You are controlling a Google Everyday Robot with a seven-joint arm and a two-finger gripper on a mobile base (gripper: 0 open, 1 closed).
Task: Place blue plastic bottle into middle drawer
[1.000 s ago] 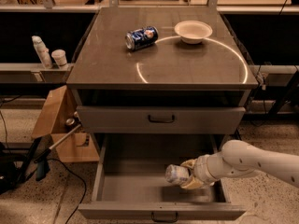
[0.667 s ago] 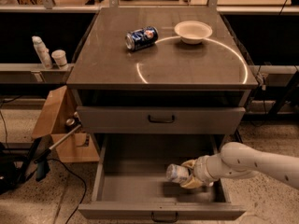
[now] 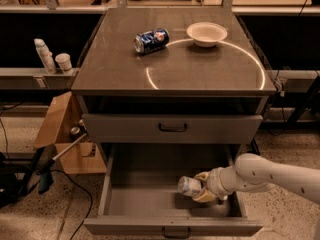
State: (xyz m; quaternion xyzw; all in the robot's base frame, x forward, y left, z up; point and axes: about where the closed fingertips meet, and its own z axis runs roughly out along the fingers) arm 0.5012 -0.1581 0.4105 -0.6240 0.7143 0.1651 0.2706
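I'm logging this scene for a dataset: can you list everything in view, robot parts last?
cabinet: one, grey, centre.
soda can: one, blue, on its side on the cabinet top.
bowl: one, white, on top, right of the can.
upper drawer: one, grey, shut.
middle drawer: one, grey, open.
blue plastic bottle: one, clear, inside the middle drawer, in the hand.
cardboard box: one, brown, left of the cabinet.
arm: one, white, reaching in from the right.
hand: one, pale, in the middle drawer, opening around the bottle.
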